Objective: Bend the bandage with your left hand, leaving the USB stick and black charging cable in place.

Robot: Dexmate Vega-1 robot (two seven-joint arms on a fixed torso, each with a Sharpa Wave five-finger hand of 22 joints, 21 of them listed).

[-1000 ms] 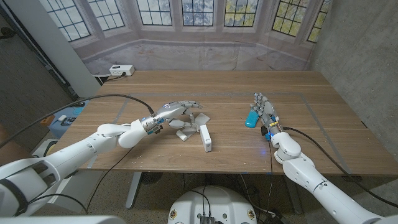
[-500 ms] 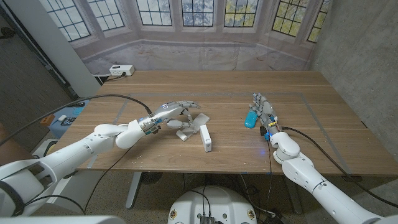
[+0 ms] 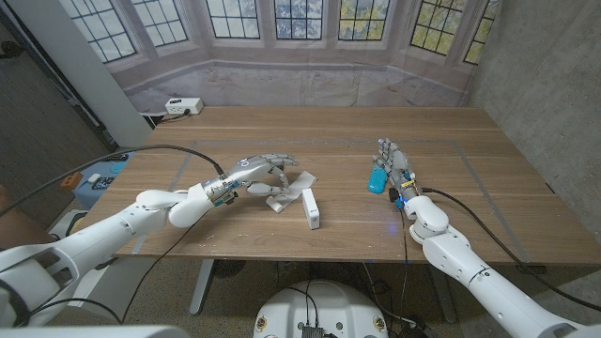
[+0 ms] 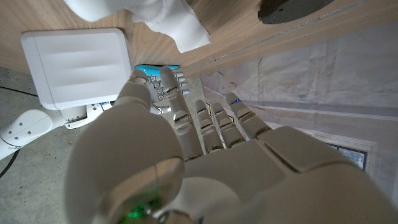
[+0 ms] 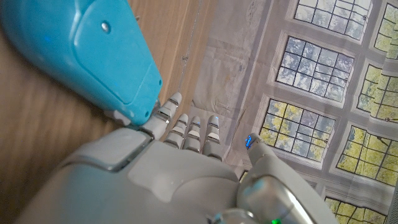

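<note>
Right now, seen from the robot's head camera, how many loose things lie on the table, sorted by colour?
White: 1, the white block
Pale beige: 1, the bandage
Blue: 1, the blue gadget
Total: 3

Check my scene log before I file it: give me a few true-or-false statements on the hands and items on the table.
1. The left hand is at the pale bandage. True.
2. The right hand lifts the blue item off the table. False: the item lies on the wood beside that hand.
3. A white box lies near the bandage. True.
4. The white box stands at the table's far edge. False: it lies near the front edge.
</note>
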